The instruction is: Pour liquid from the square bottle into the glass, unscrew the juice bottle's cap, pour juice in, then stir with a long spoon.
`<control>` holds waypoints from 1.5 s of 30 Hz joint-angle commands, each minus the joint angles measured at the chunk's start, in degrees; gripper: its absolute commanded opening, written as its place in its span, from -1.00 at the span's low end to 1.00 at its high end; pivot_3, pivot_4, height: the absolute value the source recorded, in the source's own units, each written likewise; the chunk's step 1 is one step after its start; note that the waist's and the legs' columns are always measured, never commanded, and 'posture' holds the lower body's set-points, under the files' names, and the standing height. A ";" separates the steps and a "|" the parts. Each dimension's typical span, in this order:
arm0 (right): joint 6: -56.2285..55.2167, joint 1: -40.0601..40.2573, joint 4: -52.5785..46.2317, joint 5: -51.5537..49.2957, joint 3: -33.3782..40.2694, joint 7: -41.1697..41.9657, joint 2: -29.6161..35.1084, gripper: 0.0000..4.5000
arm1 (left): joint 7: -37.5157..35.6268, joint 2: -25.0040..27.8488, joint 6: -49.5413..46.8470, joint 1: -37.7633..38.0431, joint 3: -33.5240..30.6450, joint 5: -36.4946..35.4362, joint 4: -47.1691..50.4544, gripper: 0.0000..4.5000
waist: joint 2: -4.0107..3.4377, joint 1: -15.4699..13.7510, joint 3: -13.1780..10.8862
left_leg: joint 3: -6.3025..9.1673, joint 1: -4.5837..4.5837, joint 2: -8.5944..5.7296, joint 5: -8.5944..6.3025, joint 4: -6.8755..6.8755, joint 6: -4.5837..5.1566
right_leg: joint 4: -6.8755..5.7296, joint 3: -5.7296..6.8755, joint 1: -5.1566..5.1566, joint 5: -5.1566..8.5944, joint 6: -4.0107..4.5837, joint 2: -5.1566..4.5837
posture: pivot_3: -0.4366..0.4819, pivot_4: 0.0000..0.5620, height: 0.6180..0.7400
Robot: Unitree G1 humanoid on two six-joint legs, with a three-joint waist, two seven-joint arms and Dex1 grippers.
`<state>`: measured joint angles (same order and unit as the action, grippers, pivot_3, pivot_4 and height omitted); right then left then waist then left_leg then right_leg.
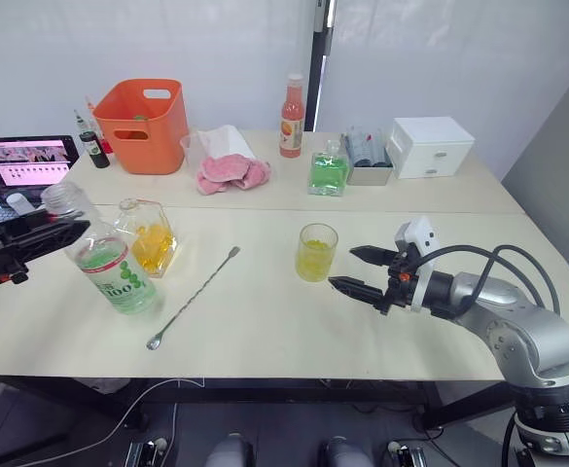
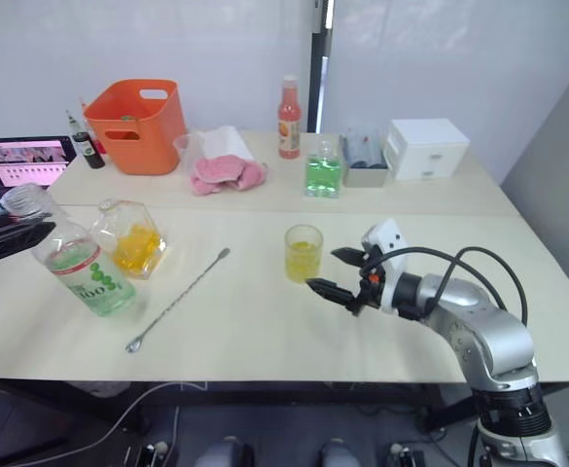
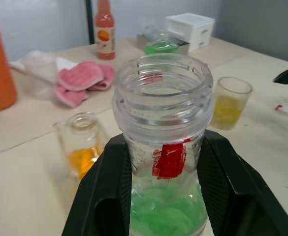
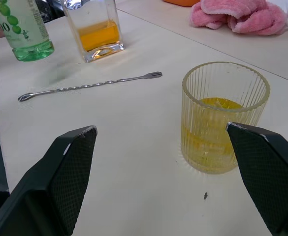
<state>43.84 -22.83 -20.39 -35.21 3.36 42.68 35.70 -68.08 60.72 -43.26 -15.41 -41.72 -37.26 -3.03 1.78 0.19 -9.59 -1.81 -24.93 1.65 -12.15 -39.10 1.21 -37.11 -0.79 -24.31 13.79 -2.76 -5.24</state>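
My left gripper is shut on the neck of the juice bottle, which leans with its mouth toward my left. Its mouth is open; the cap lies on the table by my right gripper. The square bottle, holding a little orange-yellow liquid, stands just behind it. The long spoon lies flat on the table between the bottles and the glass. The glass holds yellow liquid up to more than half. My right gripper is open just right of the glass, with the glass ahead of its fingers and nothing between them.
Along the far side of the table stand an orange basket, a pink cloth, a tall pink-orange bottle, a green square bottle and a white drawer box. A laptop sits at far left.
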 commanded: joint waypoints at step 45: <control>2.69 6.67 -9.31 -6.51 8.57 -6.46 2.75 1.00 | 10.00 -0.84 28.32 -36.24 18.39 17.53 -51.79 0.99 | 0.29 -0.41 0.01 | -0.14 0.01 -0.08 0.00 0.02 0.00 | -0.05 0.01 -0.02 -0.03 0.02 0.04 | -0.05 -0.47 0.59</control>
<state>46.46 -16.39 -28.16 -40.11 9.12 36.16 37.66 -55.95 57.76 -13.95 -52.37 -21.41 -17.80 -57.43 2.07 -0.22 -9.58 -1.95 -24.93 1.60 -12.15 -39.07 1.21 -37.16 -0.78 -24.34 13.76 -2.74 -5.18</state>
